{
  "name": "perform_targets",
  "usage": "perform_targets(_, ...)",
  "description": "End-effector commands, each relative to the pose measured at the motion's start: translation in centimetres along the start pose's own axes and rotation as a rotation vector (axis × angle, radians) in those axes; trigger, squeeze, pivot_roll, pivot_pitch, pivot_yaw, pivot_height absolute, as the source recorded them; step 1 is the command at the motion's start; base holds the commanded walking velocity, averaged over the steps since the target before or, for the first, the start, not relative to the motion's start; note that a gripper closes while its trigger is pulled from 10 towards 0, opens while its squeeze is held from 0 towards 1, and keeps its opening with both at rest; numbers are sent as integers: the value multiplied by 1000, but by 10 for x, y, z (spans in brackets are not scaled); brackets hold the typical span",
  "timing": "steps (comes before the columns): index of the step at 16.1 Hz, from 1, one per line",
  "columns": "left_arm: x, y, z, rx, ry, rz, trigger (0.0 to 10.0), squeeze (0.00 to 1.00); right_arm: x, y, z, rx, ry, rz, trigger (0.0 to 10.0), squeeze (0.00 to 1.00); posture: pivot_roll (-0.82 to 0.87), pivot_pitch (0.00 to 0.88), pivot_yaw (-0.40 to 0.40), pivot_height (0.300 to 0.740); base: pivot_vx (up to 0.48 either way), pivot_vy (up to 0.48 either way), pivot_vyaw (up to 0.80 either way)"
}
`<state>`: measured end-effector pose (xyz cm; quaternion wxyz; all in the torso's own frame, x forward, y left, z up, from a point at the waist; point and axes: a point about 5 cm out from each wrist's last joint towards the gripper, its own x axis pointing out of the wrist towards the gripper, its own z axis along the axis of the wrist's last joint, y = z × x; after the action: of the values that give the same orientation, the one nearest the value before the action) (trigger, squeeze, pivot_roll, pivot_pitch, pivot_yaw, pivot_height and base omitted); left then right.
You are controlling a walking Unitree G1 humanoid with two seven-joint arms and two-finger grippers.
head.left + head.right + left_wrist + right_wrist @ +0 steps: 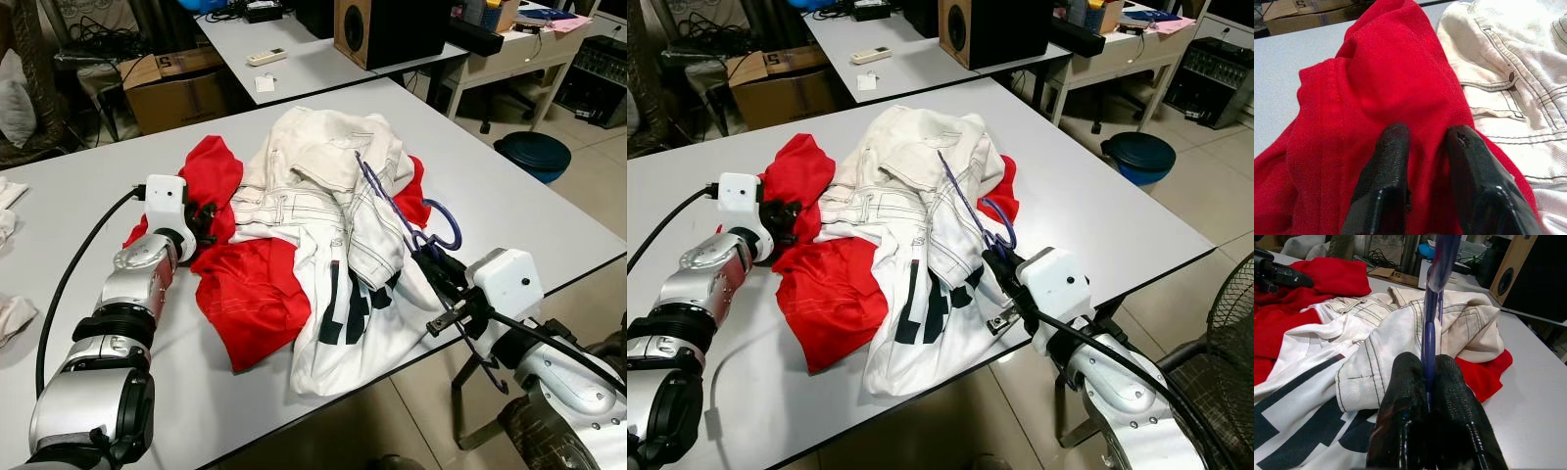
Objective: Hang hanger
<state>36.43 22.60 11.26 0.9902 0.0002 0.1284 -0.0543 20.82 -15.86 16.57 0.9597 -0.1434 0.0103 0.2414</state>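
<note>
Clothes lie heaped in the middle of a smooth pale grey table point(509, 186): a pair of cream denim pants point(323, 186) with dark topstitched seams and a small metal rivet, a white cloth with bold black lettering point(343, 313) spilling toward the near edge, and a soft red garment point(250, 289) with a fine knit weave spread beneath and to the left of them.

The hanger point(392, 206) is thin blue-purple plastic, glossy, with a slim straight bar that runs across the top of the cream pants and a curved hook end lying just beside the red cloth on the table's right side. The right gripper point(1429, 377) is closed on the hanger, its two textured black fingers pinching the bar from both sides near the table's front edge, and the bar rises away from the fingertips over the pants.

The left gripper point(1425, 147) rests at the left of the pile with its matte black fingers point(1391, 166) pressed down onto the red garment, a fold of red fabric bunched in the narrow gap between them.

Behind the table stand a second grey table point(294, 59), a cardboard box point(176, 88), and a black-and-wood speaker point(377, 29).
</note>
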Motion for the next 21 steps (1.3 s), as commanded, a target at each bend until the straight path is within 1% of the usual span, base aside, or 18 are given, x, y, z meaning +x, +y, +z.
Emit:
perform_targets(1, -2, 5, -4, -14, 11, 15, 0, 0, 1, 4, 2, 1, -5, 35, 10000, 0, -95, 0, 64, 740, 0, 0, 0)
perform_targets(4, -2, 8, -2, -30, -5, 39, 0, 0, 1, 3, 2, -17, -3, 32, 10000, 0, -96, 0, 62, 740, 0, 0, 0)
perform_targets(6, -1, 5, 7, -73, -69, 10, 0, 0, 3, 0, 3, -23, -11, 9, 10000, 0, -93, 0, 60, 740, 0, 0, 0)
perform_targets(7, 0, -1, 17, -113, -133, -58, 0, 0, 3, -1, 4, -25, -19, -4, 10000, 0, -90, 0, 60, 740, 0, 0, 0)
perform_targets(8, 0, -11, 39, -196, -256, -170, 0, 0, 4, -4, 5, -31, -32, -35, 10000, 0, -86, 0, 60, 740, 0, 0, 0)
perform_targets(9, 0, -13, 45, -217, -281, -187, 0, 0, 4, -5, 6, -31, -35, -42, 10000, 0, -84, 0, 60, 740, 0, 0, 0)
perform_targets(10, -1, -15, 62, -263, -345, -220, 0, 0, 4, -8, 7, -25, -48, -62, 10000, 0, -78, 0, 58, 740, 0, 0, 0)
perform_targets(11, -2, -18, 87, -313, -421, -270, 0, 0, 5, -10, 7, -18, -57, -76, 10000, 0, -73, 0, 60, 740, 0, 0, 0)
perform_targets(12, -2, -19, 92, -321, -435, -283, 0, 0, 6, -10, 7, -20, -57, -76, 10000, 0, -72, 0, 62, 740, 0, 0, 0)
perform_targets(13, -3, -20, 99, -292, -449, -294, 0, 0, 7, -10, 7, -18, -59, -73, 10000, 0, -69, 0, 64, 740, 0, 0, 0)
perform_targets(14, 0, -15, 93, -132, -379, -215, 0, 0, 8, -6, 7, -20, -65, -54, 10000, 0, -68, 0, 67, 740, 0, 0, 0)
perform_targets(15, 1, -9, 85, -1, -318, -140, 3882, 0, 8, -4, 7, -13, -68, -45, 10000, 0, -67, 0, 68, 740, 0, 0, 0)
perform_targets(16, 1, -1, 73, 1, -273, -84, 10000, 0, 8, -2, 7, -3, -68, -38, 10000, 0, -67, 0, 69, 740, 0, 0, 0)
perform_targets(17, 0, 7, 65, -26, -250, -37, 10000, 1000, 9, -1, 6, -3, -63, -30, 10000, 0, -66, 0, 68, 740, 0, 0, 0)
perform_targets(18, -2, 12, 58, -16, -226, 0, 10000, 1000, 9, 1, 4, -3, -54, -24, 10000, 0, -64, 0, 66, 740, 0, 0, 0)
perform_targets(19, -3, 15, 48, -25, -191, 12, 10000, 1000, 10, 3, 3, 2, -42, -8, 10000, 0, -62, 0, 64, 740, 0, 0, 0)
perform_targets(20, -4, 16, 35, -45, -144, -2, 10000, 1000, 10, 6, 1, 1, -29, 20, 10000, 0, -58, 0, 59, 740, 0, 0, 0)
perform_targets(21, -5, 16, 27, -42, -108, -11, 10000, 1000, 11, 7, 0, 3, -22, 32, 10000, 0, -56, 0, 56, 740, 0, 0, 0)
